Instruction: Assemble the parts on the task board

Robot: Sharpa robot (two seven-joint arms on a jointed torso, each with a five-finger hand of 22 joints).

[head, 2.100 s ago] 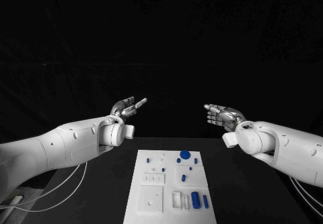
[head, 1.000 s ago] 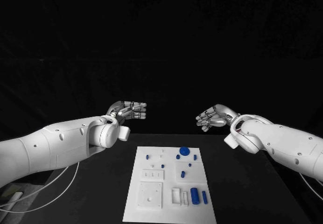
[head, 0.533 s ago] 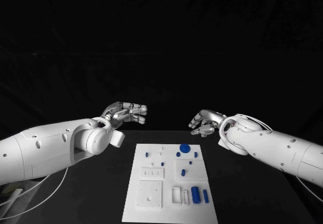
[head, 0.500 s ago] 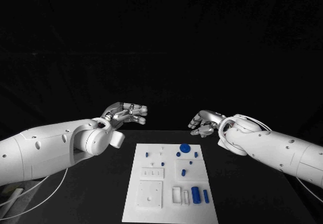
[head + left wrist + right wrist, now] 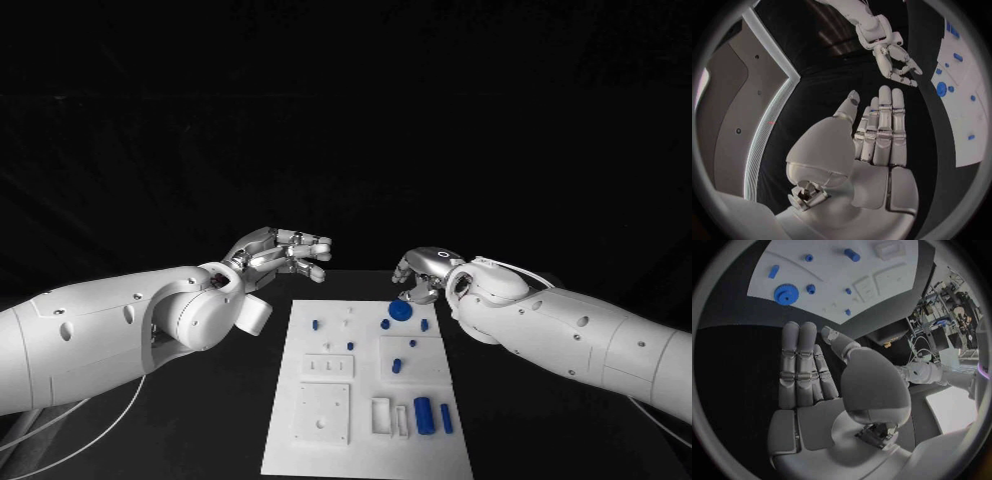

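Hands, left (image 5: 284, 252) and right (image 5: 421, 274), hover empty above task board (image 5: 325, 420).

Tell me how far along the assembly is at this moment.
Barely begun. Nothing looks assembled: the blue gear, the blue cylinder and the smaller blue pieces sit scattered on the task board. Neither robot hand holds anything; the right robot hand hovers near the gear at the board's far end, and the left robot hand hangs open beyond the board. All placements remain.
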